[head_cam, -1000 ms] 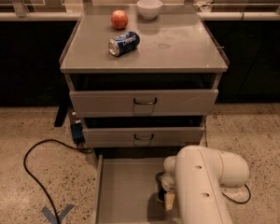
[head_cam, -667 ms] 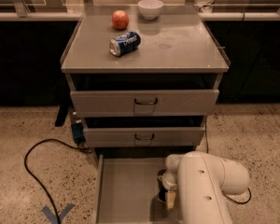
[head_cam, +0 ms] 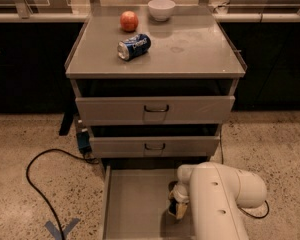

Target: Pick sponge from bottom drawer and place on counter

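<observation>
arm (head_cam: 220, 194) lower; tool (head_cam: 178, 209) in grey bottom drawer (head_cam: 135, 204)

I can't read any lettering from here. The blue soda can (head_cam: 134, 46), on its side on the counter (head_cam: 190, 54) in the upper middle of the frame, has white markings I can't make out as words. A blue tape mark (head_cam: 62, 229) sits at lower left. My gripper (head_cam: 179, 207) is down in the bottom drawer (head_cam: 130, 204), lower centre.
</observation>
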`<control>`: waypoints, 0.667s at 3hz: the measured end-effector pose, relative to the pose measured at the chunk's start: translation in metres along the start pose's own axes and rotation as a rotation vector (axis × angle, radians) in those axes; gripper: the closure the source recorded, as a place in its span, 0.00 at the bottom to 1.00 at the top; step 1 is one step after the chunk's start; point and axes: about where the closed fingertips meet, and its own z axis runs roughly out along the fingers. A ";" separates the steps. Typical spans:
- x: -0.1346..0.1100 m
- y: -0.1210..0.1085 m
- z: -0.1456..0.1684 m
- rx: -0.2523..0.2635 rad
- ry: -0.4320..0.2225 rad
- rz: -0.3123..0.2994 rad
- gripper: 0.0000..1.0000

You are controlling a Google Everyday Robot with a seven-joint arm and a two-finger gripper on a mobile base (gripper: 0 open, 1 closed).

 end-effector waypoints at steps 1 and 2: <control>0.000 0.000 0.000 0.000 0.000 0.000 0.64; 0.000 0.000 0.000 0.000 0.000 0.000 0.88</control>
